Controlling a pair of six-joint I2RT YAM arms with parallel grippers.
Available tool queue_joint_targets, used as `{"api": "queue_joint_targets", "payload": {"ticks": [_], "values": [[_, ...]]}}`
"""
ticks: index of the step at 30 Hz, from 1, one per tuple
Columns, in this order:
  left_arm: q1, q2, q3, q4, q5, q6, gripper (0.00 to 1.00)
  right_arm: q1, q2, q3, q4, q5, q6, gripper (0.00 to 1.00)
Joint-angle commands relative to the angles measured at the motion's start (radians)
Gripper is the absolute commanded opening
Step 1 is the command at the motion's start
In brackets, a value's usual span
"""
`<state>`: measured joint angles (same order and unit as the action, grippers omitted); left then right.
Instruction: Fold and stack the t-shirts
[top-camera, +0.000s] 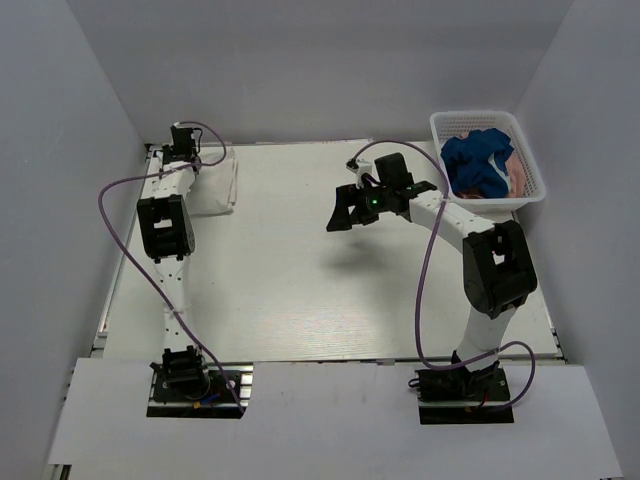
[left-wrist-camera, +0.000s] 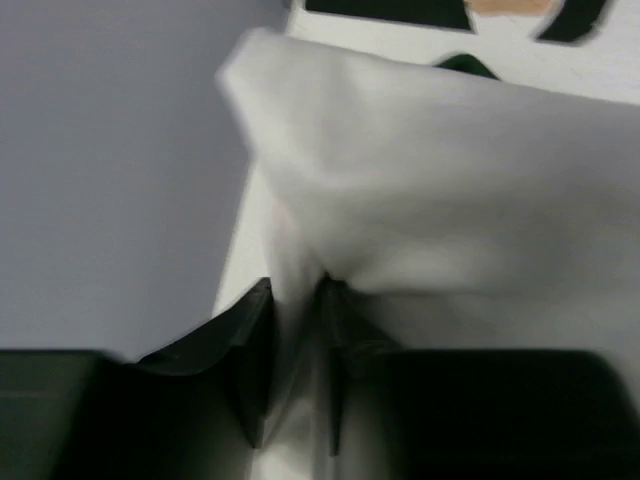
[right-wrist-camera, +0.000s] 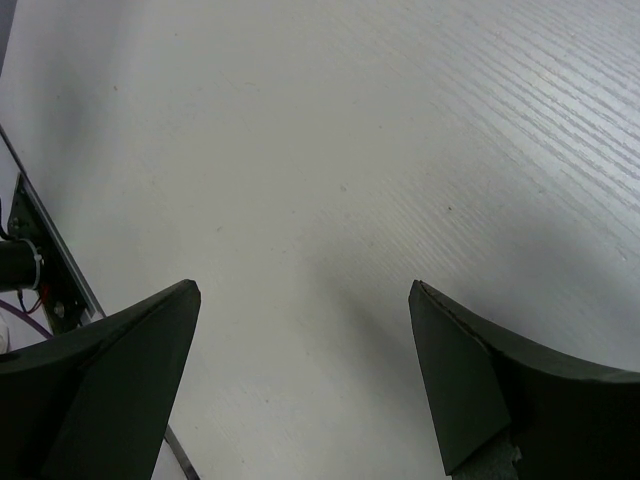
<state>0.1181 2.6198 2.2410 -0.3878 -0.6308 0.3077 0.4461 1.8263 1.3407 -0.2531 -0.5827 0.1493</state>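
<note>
Two fingers of the left gripper (left-wrist-camera: 297, 290) stand close together with a ridge of pale cloth running up between them. Whether they are pinching it or only loosely bracketing it cannot be told from the wrist view. The cloth belongs to the cream shirt (left-wrist-camera: 450, 180), which lies as a folded bundle in the far left corner of the table (top-camera: 300, 300), right against the side wall. A scrap of dark green and some black print show at its far edge. That corner looks like the chosen spot for the stack, tucked out of the way so the middle of the table is free for folding.

The right gripper (right-wrist-camera: 305, 300) hangs above bare tabletop near the centre with its fingers spread wide and nothing between them, probably ready for the next garment. Beyond it, in the far right corner, sits a white mesh basket (top-camera: 530, 200) holding the crumpled blue shirt (top-camera: 478, 160) and, beside it, the pink shirt (top-camera: 520, 180). Both are unfolded, so most of the job seems yet to be done, and the right arm is the one nearer the basket.
</note>
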Motion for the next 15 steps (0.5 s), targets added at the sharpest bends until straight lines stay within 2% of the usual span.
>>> {"api": "queue_joint_targets", "payload": {"ticks": [1,2,4,5,8,9,11,12,14,15], "values": [[0.018,0.006,0.043,0.133,-0.099,0.025,0.37,-0.004,0.001,0.018,0.0,0.006,-0.007,0.91],[0.018,0.006,0.043,0.185,-0.137,0.039,0.5,-0.003,-0.007,0.012,0.005,0.009,-0.002,0.91],[0.018,0.016,0.067,0.242,-0.217,0.039,0.61,-0.003,-0.021,-0.005,0.015,0.015,0.006,0.91],[0.018,0.016,0.083,0.222,-0.218,0.003,0.77,-0.006,-0.028,-0.006,0.014,0.009,0.007,0.91],[-0.007,-0.084,0.039,0.198,-0.23,-0.022,0.95,0.0,-0.082,-0.038,0.055,0.01,0.006,0.91],[-0.008,-0.116,-0.006,0.182,-0.239,-0.051,0.99,-0.001,-0.131,-0.054,0.075,0.012,0.007,0.91],[-0.008,-0.215,-0.029,0.126,-0.239,-0.12,0.99,-0.006,-0.166,-0.133,0.124,0.023,0.022,0.91],[-0.008,-0.245,-0.04,0.054,-0.239,-0.203,0.99,-0.003,-0.198,-0.153,0.2,0.023,0.039,0.91],[-0.008,-0.3,-0.055,-0.021,-0.251,-0.277,0.99,-0.004,-0.242,-0.208,0.242,0.006,0.055,0.91],[-0.008,-0.347,-0.064,-0.108,-0.28,-0.357,0.99,-0.003,-0.275,-0.222,0.279,-0.011,0.073,0.91]]}}
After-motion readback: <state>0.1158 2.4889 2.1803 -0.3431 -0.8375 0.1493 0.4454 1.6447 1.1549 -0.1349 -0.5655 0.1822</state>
